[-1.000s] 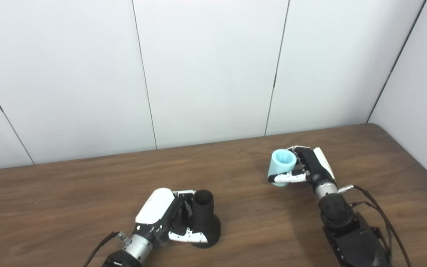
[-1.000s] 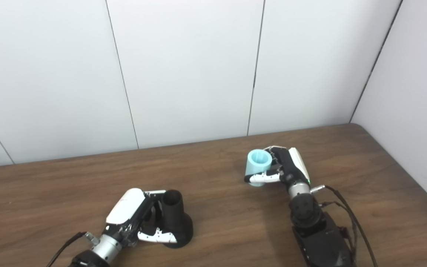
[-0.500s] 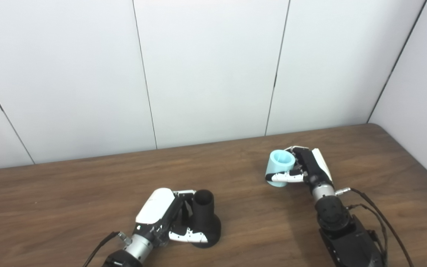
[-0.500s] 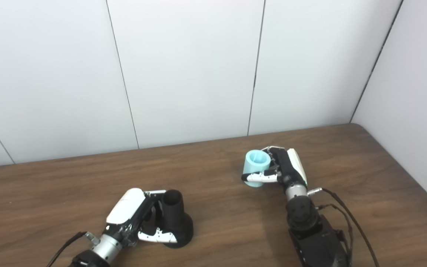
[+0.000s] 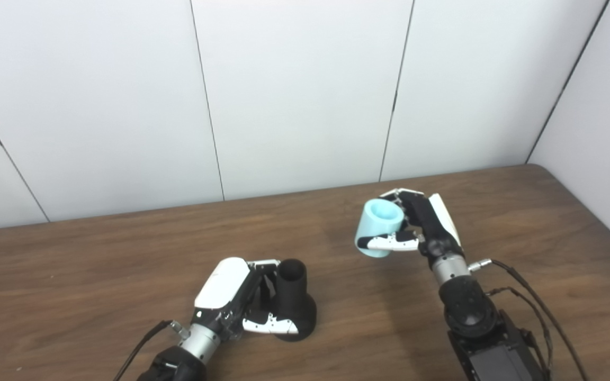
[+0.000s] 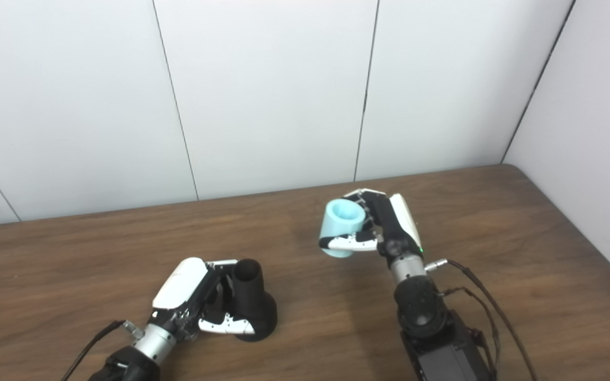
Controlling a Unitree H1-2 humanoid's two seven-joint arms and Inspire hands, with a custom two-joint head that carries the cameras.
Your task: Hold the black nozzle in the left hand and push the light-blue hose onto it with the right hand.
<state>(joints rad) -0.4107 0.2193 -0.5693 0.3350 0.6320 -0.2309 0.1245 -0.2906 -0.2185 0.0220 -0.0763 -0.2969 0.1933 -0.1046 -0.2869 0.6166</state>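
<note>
The black nozzle stands upright on the brown table, wide base down and open neck up. My left hand is shut on it, fingers around the neck and thumb across the base. The light-blue hose, a short open-ended tube, is held in the air by my right hand, which is shut on it with the thumb across its front. The hose is tilted, its open end facing up and slightly right. It hangs to the right of the nozzle and farther back, well apart from it.
White wall panels rise behind the table, and another wall closes off the right side. The table's rounded back right corner lies beyond my right hand. A black cable trails from the right wrist.
My right hand has lifted the light-blue hose off the table and carried it left toward the nozzle. The left hand and nozzle have stayed put; the view shifted slightly.
</note>
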